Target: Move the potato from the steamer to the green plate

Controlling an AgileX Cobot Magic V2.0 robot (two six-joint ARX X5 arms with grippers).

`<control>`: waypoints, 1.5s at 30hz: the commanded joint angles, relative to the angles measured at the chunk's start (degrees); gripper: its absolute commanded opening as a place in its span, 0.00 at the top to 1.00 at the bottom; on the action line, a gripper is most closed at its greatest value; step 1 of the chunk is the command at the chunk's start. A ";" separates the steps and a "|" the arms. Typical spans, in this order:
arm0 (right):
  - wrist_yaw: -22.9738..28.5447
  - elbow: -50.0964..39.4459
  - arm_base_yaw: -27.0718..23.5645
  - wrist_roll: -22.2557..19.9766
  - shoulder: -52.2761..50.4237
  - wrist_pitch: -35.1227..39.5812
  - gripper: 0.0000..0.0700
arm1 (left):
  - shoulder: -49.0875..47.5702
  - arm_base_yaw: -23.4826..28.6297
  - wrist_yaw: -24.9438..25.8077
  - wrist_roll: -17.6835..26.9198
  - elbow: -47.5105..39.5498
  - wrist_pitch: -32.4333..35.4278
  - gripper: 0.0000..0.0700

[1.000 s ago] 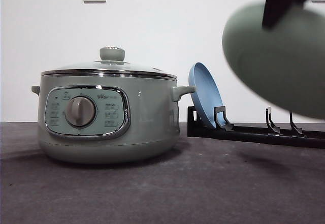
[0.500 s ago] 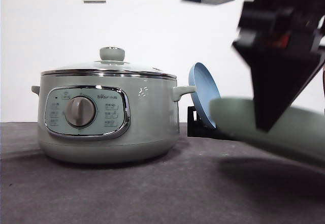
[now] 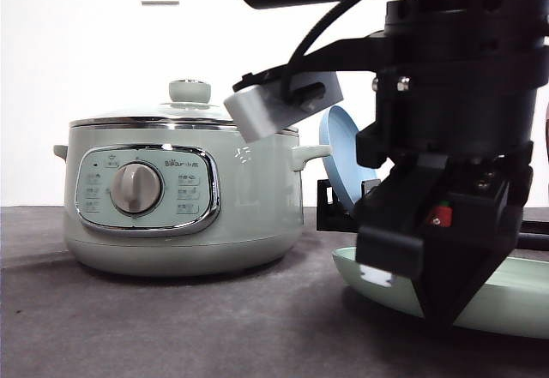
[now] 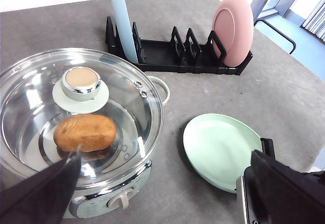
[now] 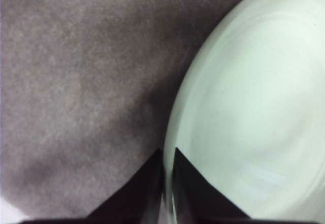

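The sage-green steamer (image 3: 180, 198) stands at the left of the table with its glass lid (image 4: 76, 112) on. Through the lid I see the orange-brown potato (image 4: 85, 132) lying inside. The green plate (image 3: 515, 297) lies nearly flat at table level to the steamer's right, also seen from above as the green plate (image 4: 221, 150). My right gripper (image 3: 446, 309) is shut on the plate's near rim; the right wrist view shows the right gripper (image 5: 167, 158) pinching the rim of the plate (image 5: 254, 107). My left gripper (image 4: 165, 155) hovers above the steamer, open and empty.
A black dish rack (image 4: 177, 61) stands behind the steamer, holding an upright blue plate (image 4: 122, 18) and a pink plate (image 4: 233, 28). The table's right edge (image 4: 299, 82) runs close to the green plate. My right arm (image 3: 446, 95) looms large in the front view.
My right gripper has carried the green plate down from high and tilted at the right to nearly flat at table level. The steamer has not moved.
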 commanded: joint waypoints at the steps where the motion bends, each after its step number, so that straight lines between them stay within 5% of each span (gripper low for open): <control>1: -0.18 0.57 0.80 1.86 1.24 0.76 0.98 | 0.33 -0.26 0.48 0.28 1.20 0.42 0.00; 3: -0.18 0.58 0.80 1.86 1.19 1.07 0.87 | 0.33 -0.26 0.48 0.28 1.20 0.44 0.00; 7: -0.20 0.68 0.76 1.88 0.59 0.92 0.48 | 0.33 -0.26 0.48 0.28 1.20 0.44 0.00; 9: -1.10 0.71 0.68 2.25 -0.65 0.86 0.40 | 0.33 -0.26 0.48 0.28 1.19 0.43 0.00; 20: -14.64 1.62 -8.69 4.89 -16.73 2.05 0.38 | 0.33 -0.26 0.48 0.28 1.20 0.42 0.00; 23: -17.50 1.62 -14.38 4.64 -21.98 2.10 0.25 | 0.33 -0.26 0.48 0.28 1.18 0.38 0.00; 25: -19.05 1.62 -18.89 3.72 -25.44 1.95 0.19 | 0.33 -0.26 0.48 0.28 1.18 0.33 0.00; 35: -32.38 1.62 -39.15 -5.24 -42.20 3.00 0.18 | 0.33 -0.26 0.48 0.33 1.20 -0.69 0.00; 45: -40.00 1.62 -47.57 -5.69 -51.12 -4.20 0.04 | 0.38 -0.26 0.48 0.54 1.18 -0.61 0.00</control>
